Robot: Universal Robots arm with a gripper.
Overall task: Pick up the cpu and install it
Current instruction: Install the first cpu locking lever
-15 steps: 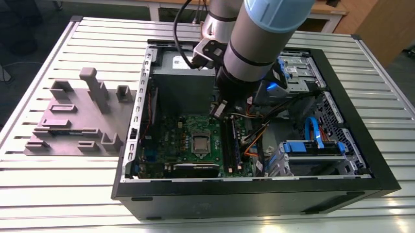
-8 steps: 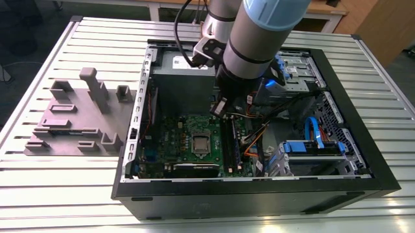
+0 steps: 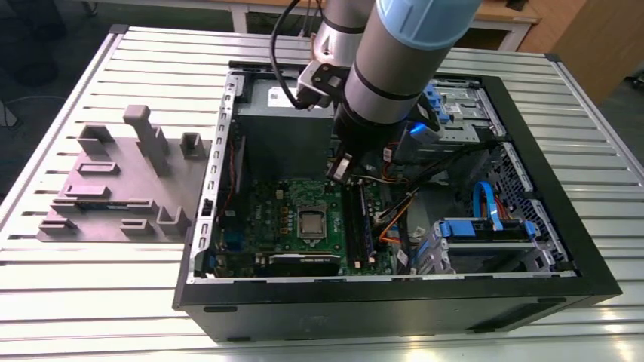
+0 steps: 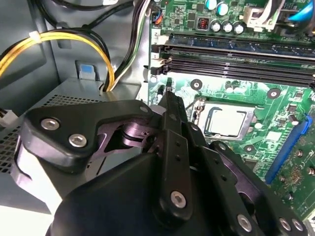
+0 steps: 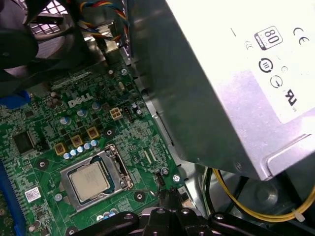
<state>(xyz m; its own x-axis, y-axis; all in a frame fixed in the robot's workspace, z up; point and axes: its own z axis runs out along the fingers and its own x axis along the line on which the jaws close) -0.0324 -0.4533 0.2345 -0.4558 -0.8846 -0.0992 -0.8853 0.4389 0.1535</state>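
The cpu [image 3: 312, 222], a small silver-topped square, lies flat inside the metal socket frame [image 5: 119, 169] of the green motherboard [image 3: 286, 197]; it is seen in both wrist views, cpu [image 4: 225, 120] and cpu [image 5: 88, 180]. My gripper [image 3: 339, 167] hangs inside the open computer case, a little above the board and off the socket's corner nearest the power supply. Its black fingertips [image 4: 170, 98] are pressed together with nothing between them. In the first wrist view the gripper [image 5: 167, 192] stands over the board's edge.
A grey power supply box [image 5: 231, 83] with yellow cables [image 4: 74, 42] stands close beside the gripper. Memory sticks [image 4: 236, 54] and a blue slot [image 4: 288, 142] flank the socket. Drive cages [image 3: 483, 234] fill the case on the exterior view's right. A grey-purple fixture block [image 3: 121, 181] rests on the slatted table [image 3: 101, 302].
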